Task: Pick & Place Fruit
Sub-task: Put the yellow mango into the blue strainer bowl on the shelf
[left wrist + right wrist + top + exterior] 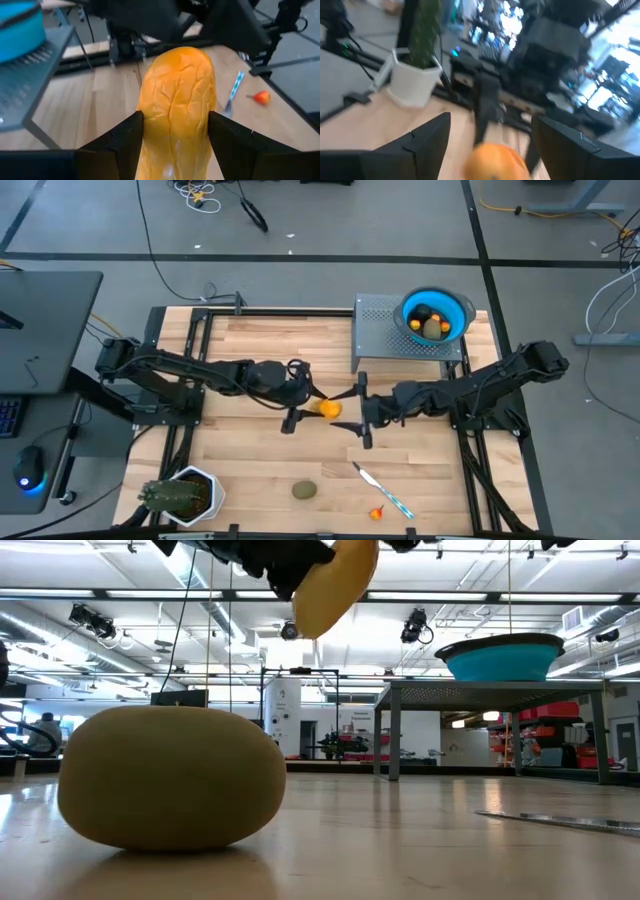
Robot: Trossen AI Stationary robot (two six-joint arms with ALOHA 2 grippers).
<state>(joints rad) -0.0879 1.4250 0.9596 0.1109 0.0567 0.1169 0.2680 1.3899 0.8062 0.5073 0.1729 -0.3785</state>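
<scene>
A yellow-orange oblong fruit hangs above the middle of the table, and my left gripper is shut on it. My right gripper faces it from the table's right and is open. Its two fingers stand on either side of the fruit's free end; no touch shows there. An olive-brown round fruit rests on the table near the front edge and looms large in the low view. A small orange-red bit lies near the front edge. More fruit lies in the blue bowl. My left gripper pinches the oblong fruit by its two long sides between its two fingers. The fingers come from the table's left, almost level and slanting a little down, and lie along the fruit. The fruit's free end sticks out ahead of them, clear of the table.
The blue bowl sits on a grey perforated stand at the far right. A slim knife with a light-blue handle lies near the front, right of the olive fruit. A spiky plant in a white pot stands at the front left corner.
</scene>
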